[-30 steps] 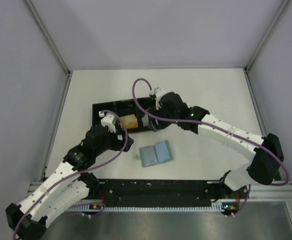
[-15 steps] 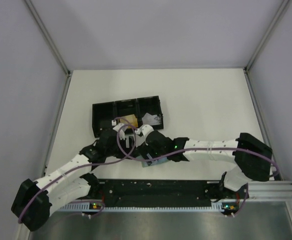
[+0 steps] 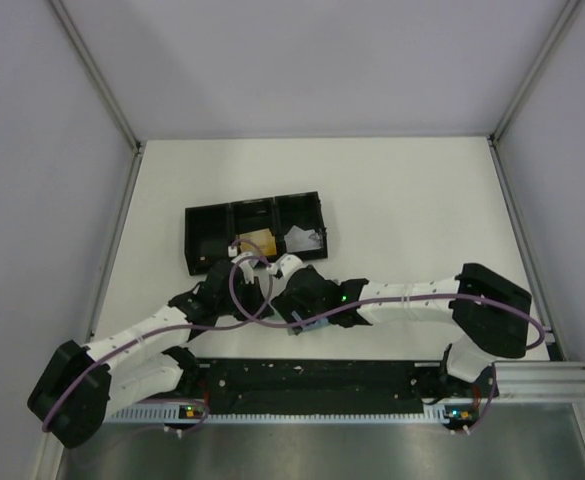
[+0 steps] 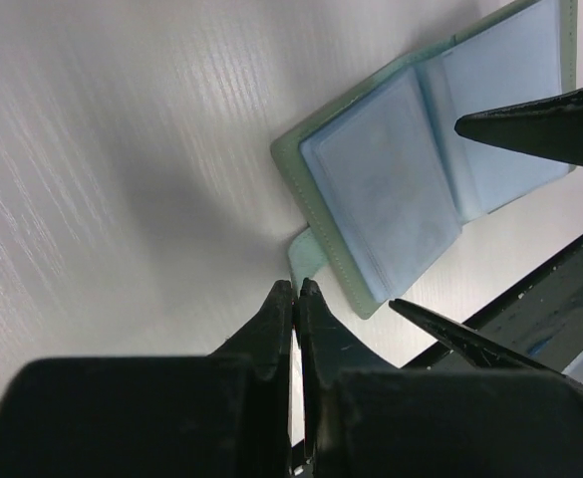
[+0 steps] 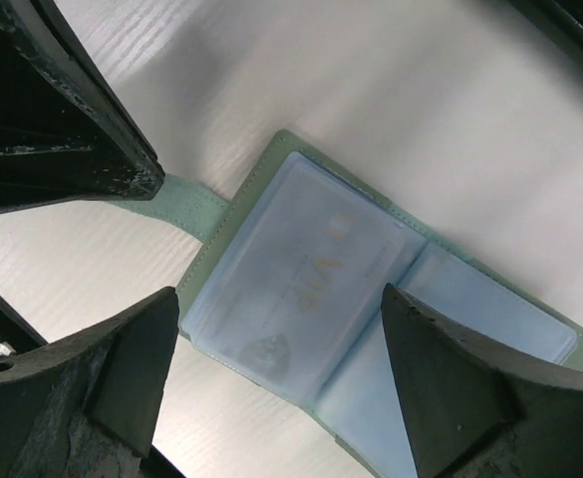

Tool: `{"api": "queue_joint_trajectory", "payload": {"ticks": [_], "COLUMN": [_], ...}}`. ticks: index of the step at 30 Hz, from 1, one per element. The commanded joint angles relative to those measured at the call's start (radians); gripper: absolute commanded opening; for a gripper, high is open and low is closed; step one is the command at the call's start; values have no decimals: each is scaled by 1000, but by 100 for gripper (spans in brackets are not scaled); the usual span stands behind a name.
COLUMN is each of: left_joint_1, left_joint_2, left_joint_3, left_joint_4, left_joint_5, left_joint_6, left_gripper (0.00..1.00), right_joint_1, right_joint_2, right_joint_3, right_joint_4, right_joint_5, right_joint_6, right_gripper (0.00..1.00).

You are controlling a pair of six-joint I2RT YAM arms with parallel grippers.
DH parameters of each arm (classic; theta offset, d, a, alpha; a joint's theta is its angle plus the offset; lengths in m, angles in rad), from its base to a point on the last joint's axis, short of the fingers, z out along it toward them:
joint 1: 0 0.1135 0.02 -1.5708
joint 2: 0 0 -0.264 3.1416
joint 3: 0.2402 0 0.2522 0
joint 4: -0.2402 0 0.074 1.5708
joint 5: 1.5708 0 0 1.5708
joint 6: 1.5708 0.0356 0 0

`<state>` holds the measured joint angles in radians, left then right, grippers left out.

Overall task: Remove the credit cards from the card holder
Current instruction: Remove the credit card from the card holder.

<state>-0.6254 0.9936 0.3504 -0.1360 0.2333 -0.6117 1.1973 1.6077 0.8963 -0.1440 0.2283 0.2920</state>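
The pale green card holder (image 5: pixel 490 299) lies open and flat on the white table, its blue sleeves up. One of the credit cards (image 5: pixel 311 279) shows faintly through the left sleeve. My left gripper (image 4: pixel 296 287) is shut on the holder's small tab (image 4: pixel 308 257). My right gripper (image 5: pixel 279 299) hangs open just above that sleeve, one fingertip on each side of it. From the top view both wrists cover the holder except for a sliver (image 3: pixel 297 328). A tan card (image 3: pixel 260 241) and a silvery card (image 3: pixel 302 238) lie in the black tray.
The long black three-compartment tray (image 3: pixel 207 235) sits just behind the two grippers. A black rail (image 3: pixel 312 378) runs along the table's near edge, close to the holder. Grey walls enclose the left, right and back sides.
Both arms have come from the tray toward the near edge and down onto the card holder. The left gripper has gone from open to shut at the tab. The right gripper stays open.
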Motion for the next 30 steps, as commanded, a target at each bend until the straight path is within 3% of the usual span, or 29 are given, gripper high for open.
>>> {"api": "queue_joint_trajectory", "payload": {"ticks": [1, 8, 13, 21, 30], "left_joint_1": [-10, -14, -14, -13, -11], "left_joint_2": [4, -29, -41, -58, -99], "left_joint_3": [-27, -44, -45, -36, -33], "left_joint_4": [75, 65, 41, -13, -57], "left_joint_5": [24, -8, -28, -60, -84], "left_joint_6": [-16, -28, -23, -7, -2], "left_gripper": [0, 0, 0, 0, 0], "right_joint_1": [16, 16, 16, -5, -53], "right_joint_2": [23, 54, 46, 23, -49], "right_joint_3": [6, 35, 26, 9, -26], "right_joint_4": [8, -60, -80, -83, -112], "right_joint_5": [0, 25, 54, 66, 152], "right_joint_6": [-4, -14, -25, -17, 6], "right_gripper": [81, 78, 65, 31, 24]}}
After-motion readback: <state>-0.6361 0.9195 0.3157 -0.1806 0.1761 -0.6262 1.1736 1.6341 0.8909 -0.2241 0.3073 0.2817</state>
